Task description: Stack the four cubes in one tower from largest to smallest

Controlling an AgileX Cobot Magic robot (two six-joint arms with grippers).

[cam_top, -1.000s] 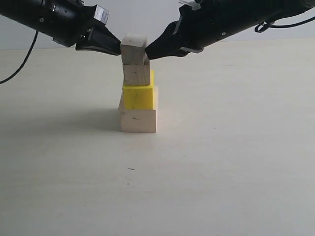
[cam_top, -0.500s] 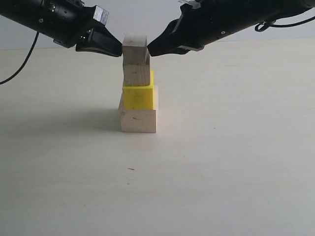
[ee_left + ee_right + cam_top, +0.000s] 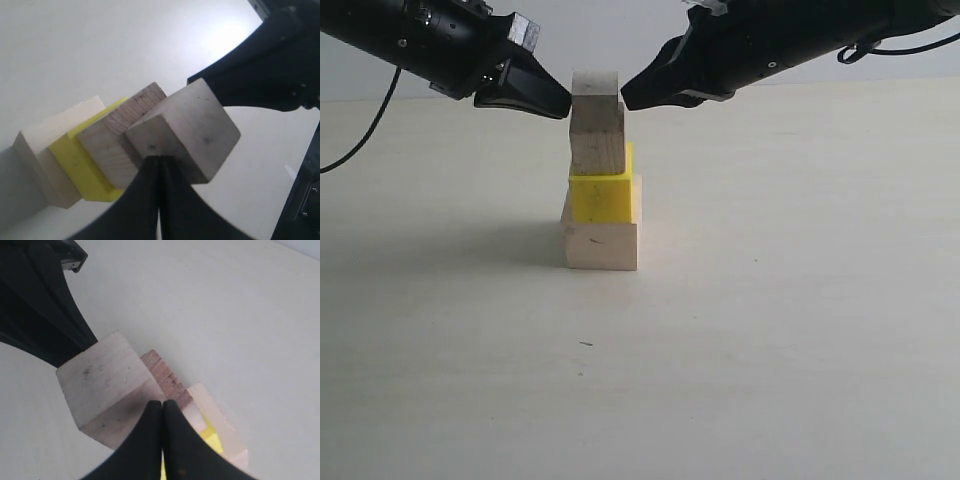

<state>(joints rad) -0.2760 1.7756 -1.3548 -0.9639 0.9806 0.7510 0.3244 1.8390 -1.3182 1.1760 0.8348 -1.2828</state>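
The four cubes stand in one column in the exterior view: the large wooden cube (image 3: 600, 245) at the bottom, then the yellow cube (image 3: 603, 198), the medium wooden cube (image 3: 597, 152) and the smallest wooden cube (image 3: 595, 98) on top. My left gripper (image 3: 563, 104) is shut, its tip against the top cube's left side. My right gripper (image 3: 627, 99) is also shut and is just off the top cube's right side. The left wrist view has the shut left gripper (image 3: 159, 159) at the smallest cube (image 3: 190, 127). The right wrist view has the shut right gripper (image 3: 162, 402) at that cube (image 3: 102, 377).
The tower stands on a pale plain table (image 3: 770, 330). Both black arms reach in from the upper corners, and the left arm's cable (image 3: 365, 130) hangs at the far left.
The smallest cube has shifted slightly right and sits squarer on the medium cube. Both shut tips have stayed at its sides, the right one rising a little.
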